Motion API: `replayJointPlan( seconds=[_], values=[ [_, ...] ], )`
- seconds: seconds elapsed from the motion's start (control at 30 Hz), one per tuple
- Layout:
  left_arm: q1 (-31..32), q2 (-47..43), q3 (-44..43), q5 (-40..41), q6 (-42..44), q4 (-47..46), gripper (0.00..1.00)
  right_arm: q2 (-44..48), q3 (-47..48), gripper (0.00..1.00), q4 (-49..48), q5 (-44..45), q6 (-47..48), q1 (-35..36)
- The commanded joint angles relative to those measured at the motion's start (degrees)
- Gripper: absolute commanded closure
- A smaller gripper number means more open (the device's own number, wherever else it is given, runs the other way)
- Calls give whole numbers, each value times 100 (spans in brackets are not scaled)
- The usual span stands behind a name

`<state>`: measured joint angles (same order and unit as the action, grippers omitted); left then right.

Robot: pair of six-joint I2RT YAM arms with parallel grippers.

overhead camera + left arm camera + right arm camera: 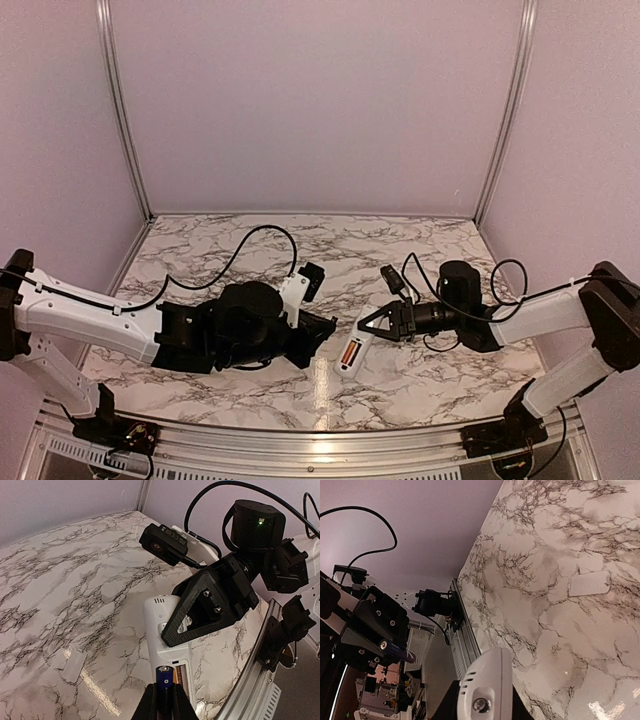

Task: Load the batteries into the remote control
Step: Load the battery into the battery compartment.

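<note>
The white remote control (pixel 159 625) is held back-up above the marble table, its battery bay open. An orange-copper battery (pixel 176 676) sits in that bay and also shows from above (pixel 351 353). My right gripper (pixel 370 322) is shut on the remote's upper body, its black fingers (pixel 200 607) clamping both sides; in the right wrist view the remote's rounded end (pixel 487 690) fills the jaws. My left gripper (pixel 165 702) is shut on a dark blue-black battery (pixel 165 679), held end-on just above the bay's near end. From the right wrist the left gripper (pixel 395 650) hangs at the left.
A thin plain white strip (pixel 74 665) lies flat on the marble left of the remote, also in the right wrist view (pixel 590 583). The table's metal front rail (pixel 250 680) runs close to the remote. A black cable (pixel 240 255) loops over the table behind the left arm.
</note>
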<state>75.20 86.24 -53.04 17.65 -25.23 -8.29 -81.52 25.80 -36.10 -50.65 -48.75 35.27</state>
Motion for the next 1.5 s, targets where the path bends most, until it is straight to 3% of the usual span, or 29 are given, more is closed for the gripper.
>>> replayJointPlan(
  seconds=[0.0, 0.67, 1.1, 1.47],
  values=[
    [64, 184, -81, -62, 226, -539, 100, -210, 300, 100, -797, 71, -434, 198],
    [221, 1106, -781, 204, 441, -299, 100, -377, 122, 100, -1624, 4, -1386, 261],
    [232, 1001, -596, 667, 274, -87, 100, -396, 74, 100, -1889, -83, -1623, 242],
    [276, 1000, -473, 512, 111, -61, 96, -380, 131, 100, -1874, -67, -1664, 210]
  ],
)
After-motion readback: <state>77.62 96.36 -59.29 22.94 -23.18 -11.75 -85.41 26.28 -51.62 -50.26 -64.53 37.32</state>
